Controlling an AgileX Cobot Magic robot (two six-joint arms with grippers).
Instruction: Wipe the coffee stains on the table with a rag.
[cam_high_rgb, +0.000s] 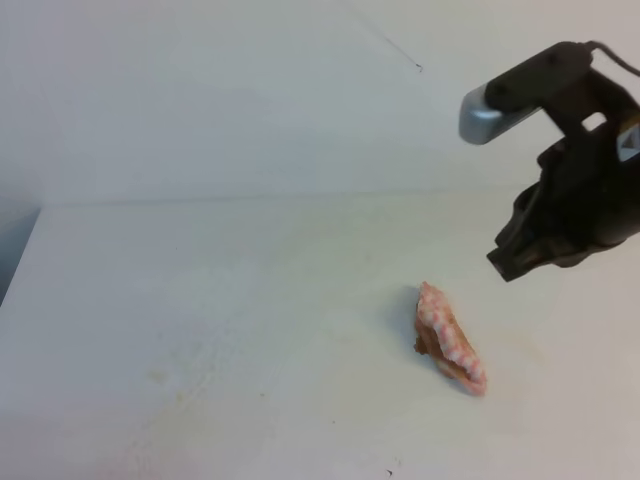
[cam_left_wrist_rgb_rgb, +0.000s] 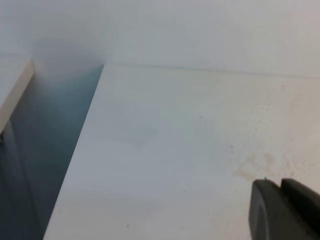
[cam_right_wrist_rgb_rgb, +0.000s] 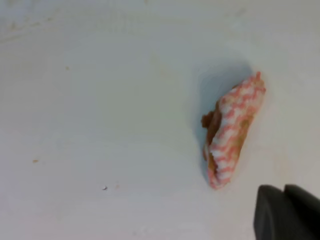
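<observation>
Lay broad and white, the table (cam_high_rgb: 200, 330), faintly smudged, with the checked rag (cam_high_rgb: 452, 339) bunched right of centre and stained brown on its left side, free of any grip. Hung above and right of the rag, the right gripper (cam_high_rgb: 520, 262), holding nothing, finger spread not discernible. Showed in the left wrist view: a faint brownish smear (cam_left_wrist_rgb_rgb: 255, 165) near the left gripper (cam_left_wrist_rgb_rgb: 285, 210), state not discernible.

The white desk (cam_high_rgb: 220, 330) has faint yellowish smudges. On it, right of the middle, lies one bunched pink-and-white checked rag (cam_high_rgb: 452, 340), with brown wet marks on its folds.
</observation>
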